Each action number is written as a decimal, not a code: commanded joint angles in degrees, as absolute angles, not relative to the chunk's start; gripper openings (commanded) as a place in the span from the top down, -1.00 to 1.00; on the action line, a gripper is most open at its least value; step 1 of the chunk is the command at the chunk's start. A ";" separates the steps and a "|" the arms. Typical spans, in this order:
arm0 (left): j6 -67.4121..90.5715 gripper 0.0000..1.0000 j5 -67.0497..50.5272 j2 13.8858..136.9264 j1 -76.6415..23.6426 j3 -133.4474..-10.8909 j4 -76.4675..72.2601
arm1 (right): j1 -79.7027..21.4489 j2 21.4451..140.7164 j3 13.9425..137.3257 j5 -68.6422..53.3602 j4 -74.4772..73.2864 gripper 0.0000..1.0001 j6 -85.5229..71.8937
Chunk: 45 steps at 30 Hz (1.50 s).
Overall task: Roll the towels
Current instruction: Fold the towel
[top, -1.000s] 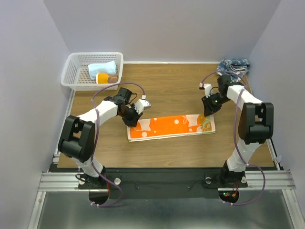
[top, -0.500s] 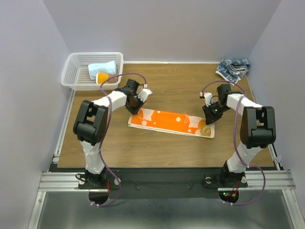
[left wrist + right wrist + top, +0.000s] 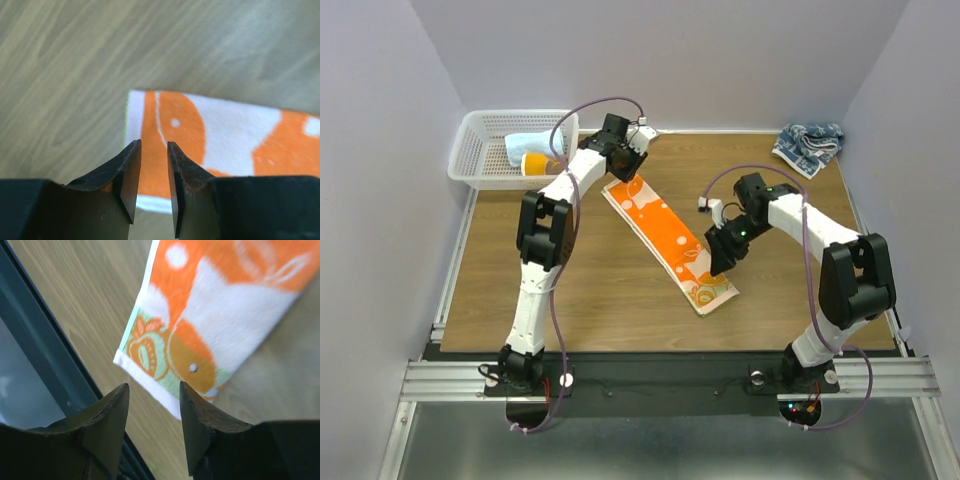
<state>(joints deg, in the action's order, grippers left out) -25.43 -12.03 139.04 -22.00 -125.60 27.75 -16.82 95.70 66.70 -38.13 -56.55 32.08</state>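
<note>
**Overhead view.** A long, narrow terry towel (image 3: 665, 235), white with orange cartoon prints and a pale green hem, lies flat and diagonal on the wood-grain bench (image 3: 570, 290). One short end points toward the white plastic mesh basket (image 3: 462, 160), and the other lies well away from it, toward the bench's front edge. A second towel (image 3: 808, 143), patterned in dark blue and white, sits crumpled in the far corner opposite the basket. Inside the basket is a pale-blue cloth (image 3: 535, 143) (rolled, by its shape).

**Left wrist view.** The left hand (image 3: 152, 145) is over the towel end nearer the basket. Its dark, wedge-shaped fingers stand only a narrow slit apart, and no cloth shows clamped between them. Below them the soft pile carries a rounded orange patch with a white dot and a curved white line.

**Right wrist view.** The right hand (image 3: 153, 385) is over the towel end farther from the basket. Its fingers are spread well apart and grasp nothing. Beyond them the white-hemmed corner shows an outlined orange motif on pale green, beside a rounded orange figure with a white dot.
</note>
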 commanded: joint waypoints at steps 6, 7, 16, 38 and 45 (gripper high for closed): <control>-16.37 0.23 -21.89 119.89 -22.85 -103.47 22.68 | -14.85 99.30 68.03 -39.73 -53.45 0.14 26.02; -15.65 0.23 -21.28 119.71 -23.37 -101.27 21.63 | -14.85 99.75 66.90 -39.47 -51.52 0.17 24.80; -11.60 0.37 -19.25 125.76 -24.35 -103.00 20.30 | -15.29 105.82 64.34 -41.83 -46.15 0.42 19.69; -12.66 -0.16 -29.27 122.93 -21.01 -116.30 17.35 | -24.70 99.70 62.67 -62.24 -30.58 -0.09 0.35; -16.52 -0.28 -29.45 102.85 -21.27 -98.91 12.30 | -25.49 96.58 55.82 -59.68 -31.29 0.32 0.18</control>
<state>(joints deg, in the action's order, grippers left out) -14.37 -27.09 115.18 -20.64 -103.92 18.46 -24.82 95.64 59.59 -61.69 -31.73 0.69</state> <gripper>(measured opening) 0.634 0.391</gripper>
